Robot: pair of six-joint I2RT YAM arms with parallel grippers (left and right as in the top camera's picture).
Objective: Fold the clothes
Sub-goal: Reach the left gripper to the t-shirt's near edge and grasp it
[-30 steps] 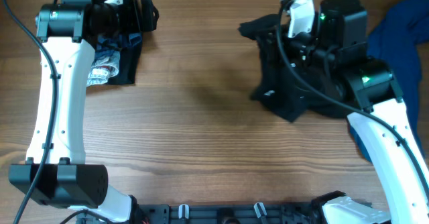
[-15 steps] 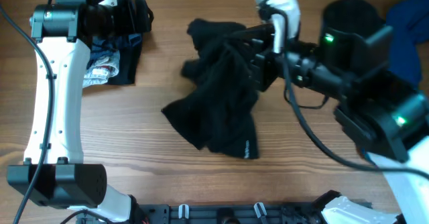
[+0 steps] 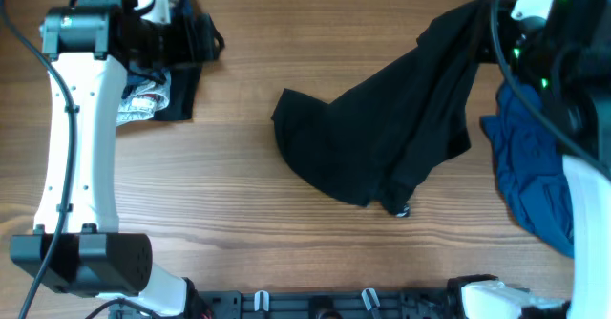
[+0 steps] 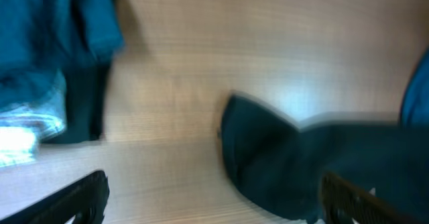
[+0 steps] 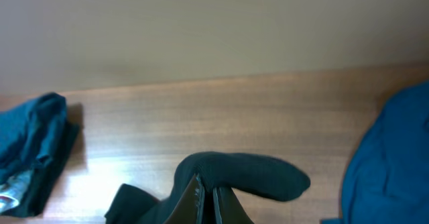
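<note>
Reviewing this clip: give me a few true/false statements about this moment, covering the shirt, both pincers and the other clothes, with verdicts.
1. The right pincer is shut on the shirt. True.
2. The shirt lies neatly folded. False: it hangs unfolded from that pincer down onto the table.
3. The left pincer is open and holds nothing. True.
4. The blue garment lies at the table's left end. False: it lies at the right, beside the shirt.
</note>
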